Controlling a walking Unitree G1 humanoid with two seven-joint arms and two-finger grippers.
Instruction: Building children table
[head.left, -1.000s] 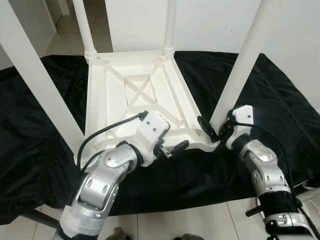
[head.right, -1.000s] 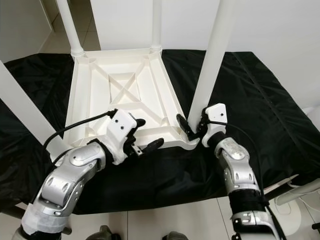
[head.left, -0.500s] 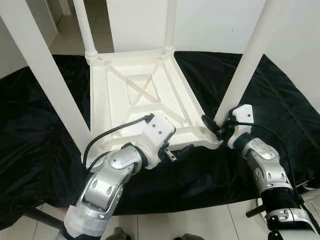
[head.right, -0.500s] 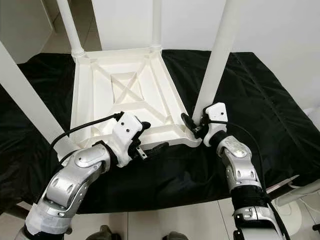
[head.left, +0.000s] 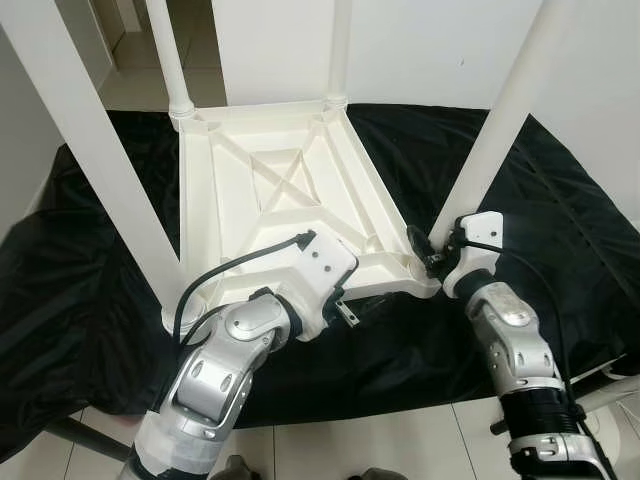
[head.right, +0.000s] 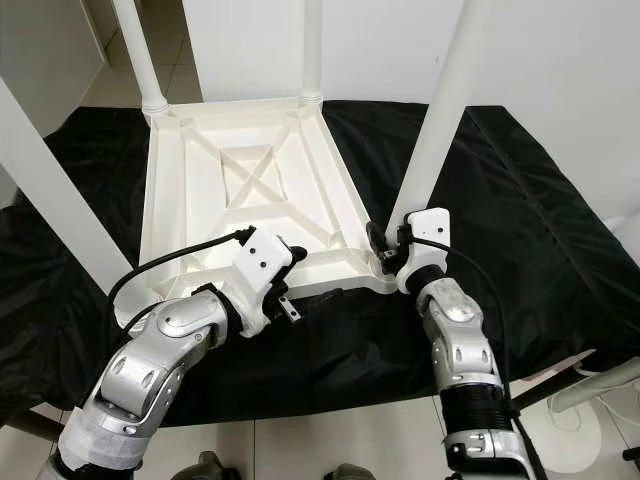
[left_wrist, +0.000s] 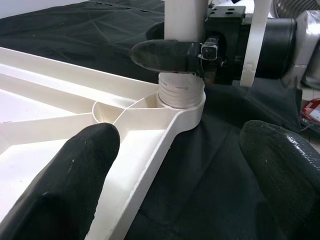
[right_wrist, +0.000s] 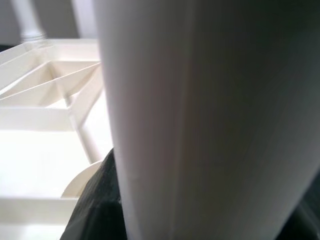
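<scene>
A white children's table (head.left: 270, 190) lies upside down on a black cloth, its four legs pointing up. My right gripper (head.left: 432, 252) is shut around the base of the near right leg (head.left: 500, 130), just above its corner socket (left_wrist: 181, 102). One of its black fingers (left_wrist: 165, 54) presses against the leg, which stands close before the right wrist camera (right_wrist: 200, 120). My left gripper (left_wrist: 180, 165) is open and low at the table's near edge, one finger (left_wrist: 75, 170) over the frame and the other (left_wrist: 285, 165) over the cloth, pointing at that corner.
The black cloth (head.left: 90, 330) covers a raised work table under the children's table, with pale tiles (head.left: 360, 450) at its near edge. The near left leg (head.left: 90, 150) and two far legs (head.left: 170, 55) stand tall. A white wall (head.left: 420, 40) rises behind.
My left gripper has barely moved. My right gripper has drawn in closer against the base of the leg.
</scene>
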